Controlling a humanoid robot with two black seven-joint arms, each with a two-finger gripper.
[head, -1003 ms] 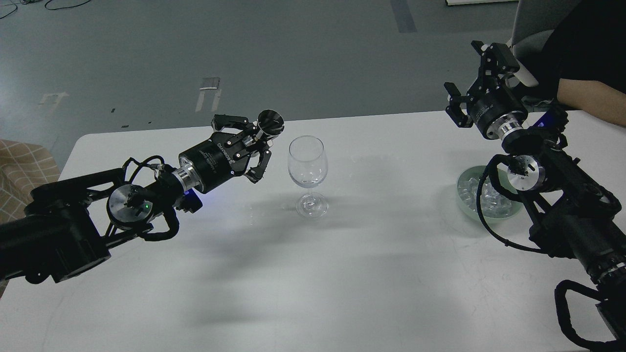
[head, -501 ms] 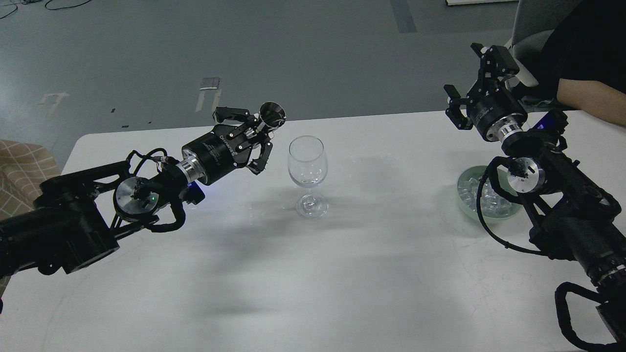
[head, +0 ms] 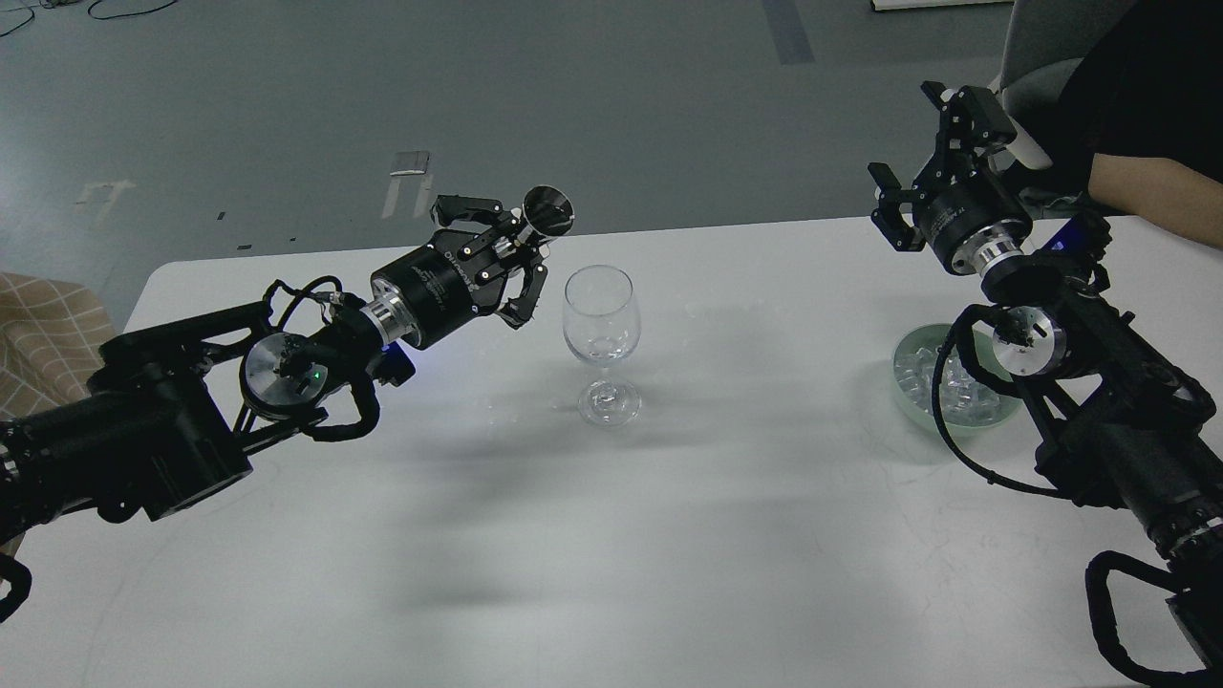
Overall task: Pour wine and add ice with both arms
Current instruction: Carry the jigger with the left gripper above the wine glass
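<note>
A clear stemmed glass [head: 599, 334] stands upright near the middle of the white table [head: 611, 535]. My left gripper [head: 521, 244] is shut on a small dark metal cup [head: 547, 211], held tilted just up and left of the glass rim. No stream of wine shows. A heap of clear ice cubes [head: 941, 382] lies in a pale green bowl [head: 908, 394] at the right, partly hidden by my right arm. My right gripper [head: 932, 134] is open and empty, raised above and behind the bowl.
A person's bare forearm [head: 1156, 196] reaches in at the far right, behind my right gripper. A checked beige cloth [head: 38, 334] lies off the table's left edge. Grey floor lies beyond the table's far edge.
My left gripper has moved up and to the right with the metal cup, closer to the glass rim. My right arm has hardly moved.
</note>
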